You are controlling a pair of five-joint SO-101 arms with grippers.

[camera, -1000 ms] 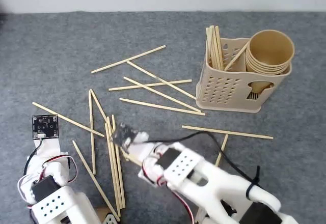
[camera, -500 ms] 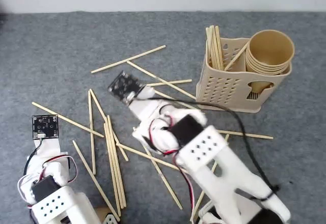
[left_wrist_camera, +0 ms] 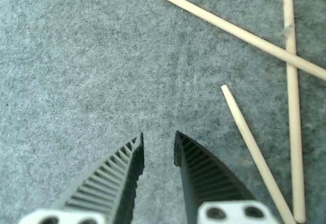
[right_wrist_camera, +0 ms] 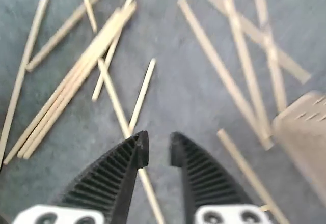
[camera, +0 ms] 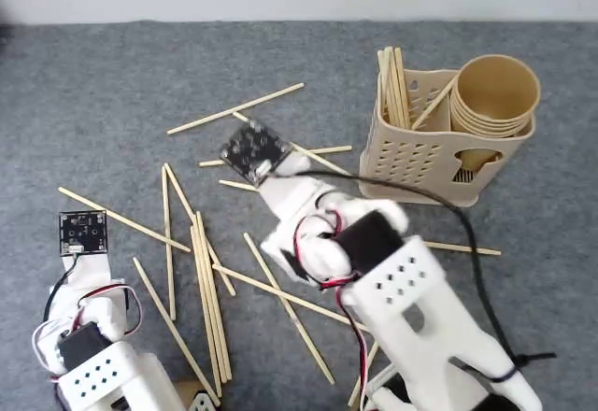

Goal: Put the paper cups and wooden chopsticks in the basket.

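Hanging over loose chopsticks [camera: 211,299] on the desk [camera: 93,84] with right fingers [right_wrist_camera: 122,168] slightly parted and empty, probably to pinch one.
Cups [camera: 495,103] stacked in the basket [camera: 411,163] beside a few sticks; left fingers [left_wrist_camera: 122,173] parted too, kept aside to leave room.

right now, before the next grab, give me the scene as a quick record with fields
basket: upright on the right, far side of the grey mat
paper cups: stacked, in the basket's right compartment
chopsticks in basket: several, standing in the left compartment
loose chopsticks: many, scattered flat across the mat
left gripper: slightly open, empty, above bare mat beside chopsticks
right gripper: slightly open, empty, above a loose chopstick
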